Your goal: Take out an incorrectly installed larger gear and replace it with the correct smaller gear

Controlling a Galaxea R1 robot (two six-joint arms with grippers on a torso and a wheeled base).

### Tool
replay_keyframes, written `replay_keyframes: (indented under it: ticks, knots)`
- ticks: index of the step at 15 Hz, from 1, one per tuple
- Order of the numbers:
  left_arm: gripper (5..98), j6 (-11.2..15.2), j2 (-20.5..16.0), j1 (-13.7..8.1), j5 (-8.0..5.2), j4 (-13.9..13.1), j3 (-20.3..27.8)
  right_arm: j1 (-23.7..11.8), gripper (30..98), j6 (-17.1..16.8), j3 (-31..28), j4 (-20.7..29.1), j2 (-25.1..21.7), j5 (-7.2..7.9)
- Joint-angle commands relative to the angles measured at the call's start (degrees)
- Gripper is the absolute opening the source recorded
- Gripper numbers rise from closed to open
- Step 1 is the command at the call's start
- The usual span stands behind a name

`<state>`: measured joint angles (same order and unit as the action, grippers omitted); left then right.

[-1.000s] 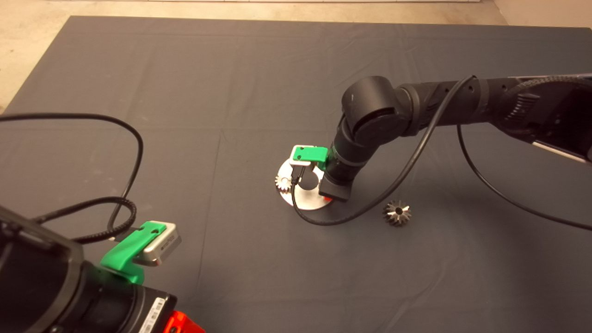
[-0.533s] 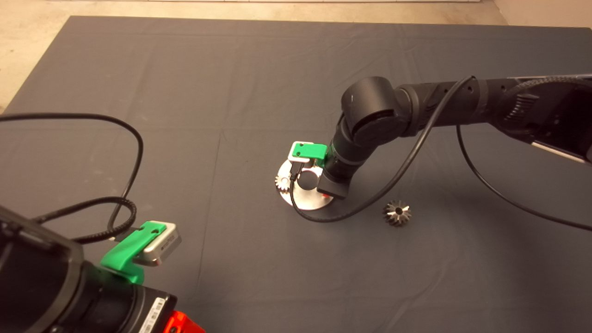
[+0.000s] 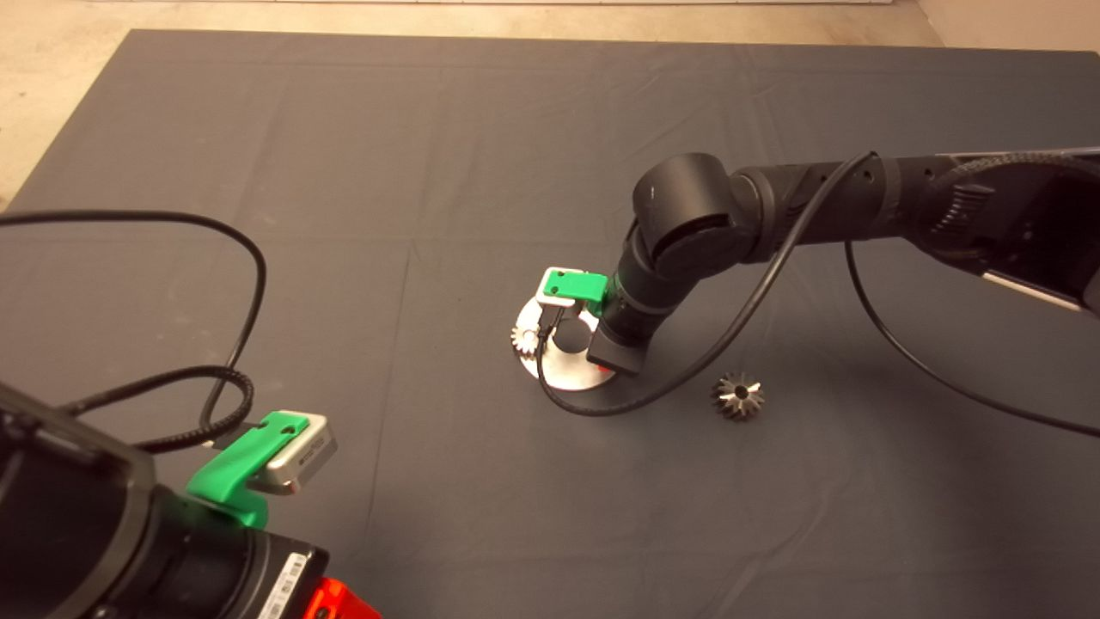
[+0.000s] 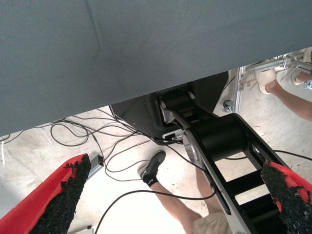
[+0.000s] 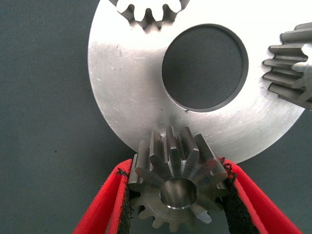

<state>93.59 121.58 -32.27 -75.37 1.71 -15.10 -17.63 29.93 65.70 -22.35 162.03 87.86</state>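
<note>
The larger gear [image 3: 737, 397], dark with flaring teeth, lies alone on the mat to the right of the round silver plate [image 3: 571, 371]. My right gripper [image 5: 178, 165] points down at the plate's rim [image 5: 126, 97] and is shut on the smaller gear [image 5: 178, 187], which overlaps the plate's edge. Whether that gear touches the plate I cannot tell. Two other small gears [image 5: 151, 12] [image 5: 292, 63] sit at the plate's rim; one shows in the head view [image 3: 524, 340]. My left gripper [image 4: 176, 166] is parked at the mat's lower left, open and empty.
A black cable [image 3: 687, 378] loops from the right arm across the mat between the plate and the larger gear. The left wrist view shows the mat's edge [image 4: 146, 48], floor cables and a person's legs and shoes [image 4: 152, 168].
My right arm has sunk slightly and its wrist has shifted a little to the left over the plate. The larger gear and the left arm have not moved.
</note>
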Motion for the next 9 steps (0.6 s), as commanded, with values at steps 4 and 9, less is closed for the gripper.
replay_keyframes:
  ticks: [4, 9]
  knots:
    - [90.9, -0.16, -0.15, -0.43, -0.04, -0.83, 0.88, -0.74, 42.0, 1.45, -2.34, -1.82, -0.34, 7.14]
    - [90.9, -0.16, -0.15, -0.43, -0.04, -0.83, 0.88, -0.74, 42.1, 1.45, -2.26, -1.91, -0.78, 7.14]
